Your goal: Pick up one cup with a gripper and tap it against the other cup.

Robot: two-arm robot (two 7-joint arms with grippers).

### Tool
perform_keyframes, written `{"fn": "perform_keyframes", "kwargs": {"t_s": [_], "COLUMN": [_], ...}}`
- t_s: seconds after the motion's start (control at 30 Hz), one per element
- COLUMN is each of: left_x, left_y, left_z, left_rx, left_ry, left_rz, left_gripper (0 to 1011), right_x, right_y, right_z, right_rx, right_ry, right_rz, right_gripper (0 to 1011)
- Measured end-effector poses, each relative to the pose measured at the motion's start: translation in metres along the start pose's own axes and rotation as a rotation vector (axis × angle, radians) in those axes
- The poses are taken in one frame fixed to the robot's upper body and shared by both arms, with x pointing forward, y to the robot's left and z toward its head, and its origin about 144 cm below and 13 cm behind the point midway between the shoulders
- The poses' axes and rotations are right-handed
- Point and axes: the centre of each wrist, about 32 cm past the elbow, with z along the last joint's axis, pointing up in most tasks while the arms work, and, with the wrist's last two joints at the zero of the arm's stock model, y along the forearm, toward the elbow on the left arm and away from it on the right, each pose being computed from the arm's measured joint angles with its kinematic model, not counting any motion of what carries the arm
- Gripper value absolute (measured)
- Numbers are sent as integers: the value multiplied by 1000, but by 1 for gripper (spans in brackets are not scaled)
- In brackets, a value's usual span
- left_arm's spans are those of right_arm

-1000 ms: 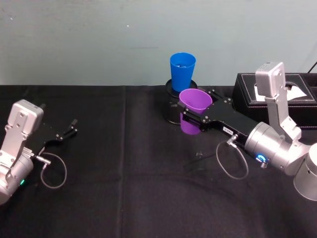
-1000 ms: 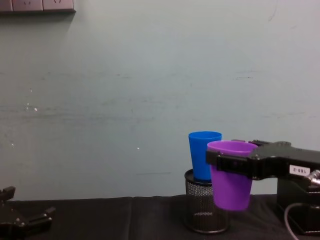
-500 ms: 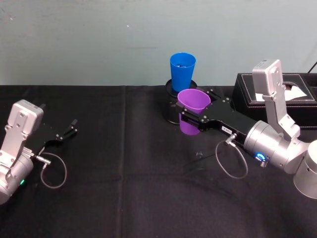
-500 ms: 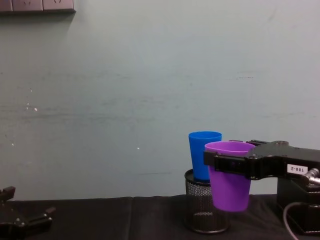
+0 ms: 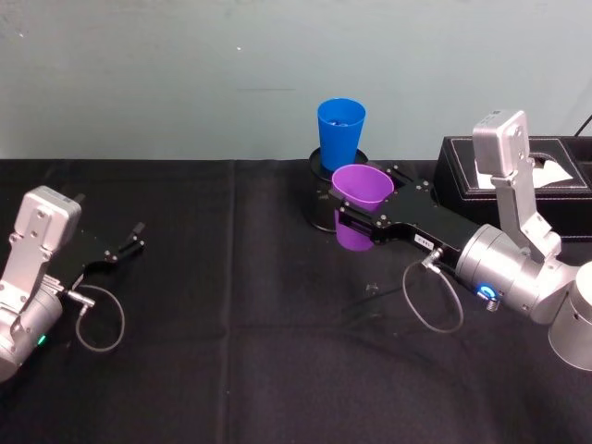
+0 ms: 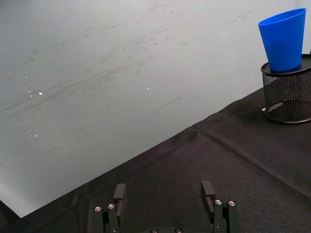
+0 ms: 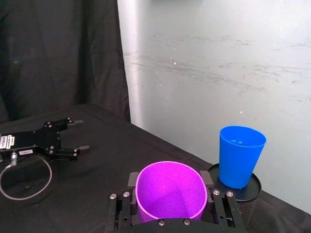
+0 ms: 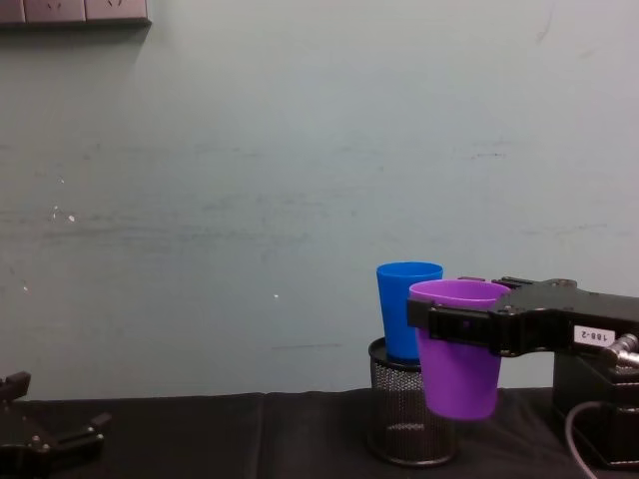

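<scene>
While my right hand (image 5: 356, 225) clamps the purple cup (image 5: 363, 188) upright, the blue cup (image 5: 340, 134) stands just beyond, left hand (image 5: 135, 238) idle, wide.

open black cloth (image 5: 231, 305) centre-left, blue cup (image 5: 340, 129) on mesh holder (image 8: 394, 411), black box (image 5: 456, 176) right

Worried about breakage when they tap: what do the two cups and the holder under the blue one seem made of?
Purple cup, clamped in the right gripper: likely plastic, with a thin wall, even colour and a soft sheen. Blue cup: same look, likely plastic. Holder: black wire mesh, probably metal; the open weave shows through. Left gripper sits idle, far left.
</scene>
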Motion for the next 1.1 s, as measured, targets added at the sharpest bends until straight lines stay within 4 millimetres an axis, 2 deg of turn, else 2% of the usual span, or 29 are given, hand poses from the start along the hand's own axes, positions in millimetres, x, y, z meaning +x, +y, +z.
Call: {"fn": "perform_keyframes", "kwargs": {"t_s": [1.1], "left_x": [0], "left_y": [0], "left_z": [0], "left_rx": [0], "left_ry": [0], "left_rz": [0], "left_gripper": [1000], "right_x": [0], "right_y": [0], "right_z": [0], "right_rx": [2], "right_ry": [0], "right_rz": [0], "right_gripper": [759]}}
